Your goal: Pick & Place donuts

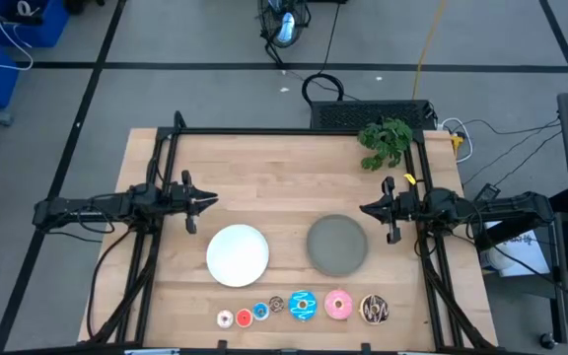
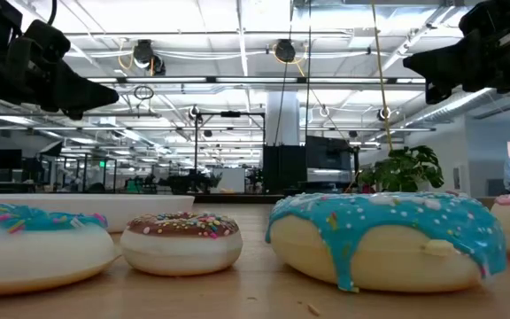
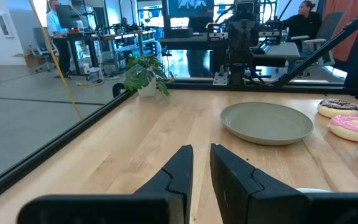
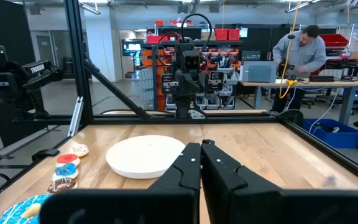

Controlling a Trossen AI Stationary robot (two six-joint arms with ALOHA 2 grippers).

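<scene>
Several toy donuts lie flat in a row along the table's near edge: tiny white-pink (image 1: 225, 319), tiny red (image 1: 244, 317), tiny blue (image 1: 260, 313), tiny brown (image 1: 276, 305), larger blue sprinkled (image 1: 302, 306), pink (image 1: 338, 304) and dark brown drizzled (image 1: 374, 310). My left gripper (image 1: 212, 200) hovers shut above the table's left part, with only a narrow slit between its fingers (image 3: 182, 165). My right gripper (image 1: 363, 209) hovers shut above the right part. The two point at each other, both far from the donuts.
A white plate (image 1: 238, 254) and a grey plate (image 1: 337, 245) sit mid-table between the grippers and the donut row. A potted plant (image 1: 385, 141) stands at the far right corner. Black frame rails (image 1: 156, 237) run along the table's sides. People work in the room beyond.
</scene>
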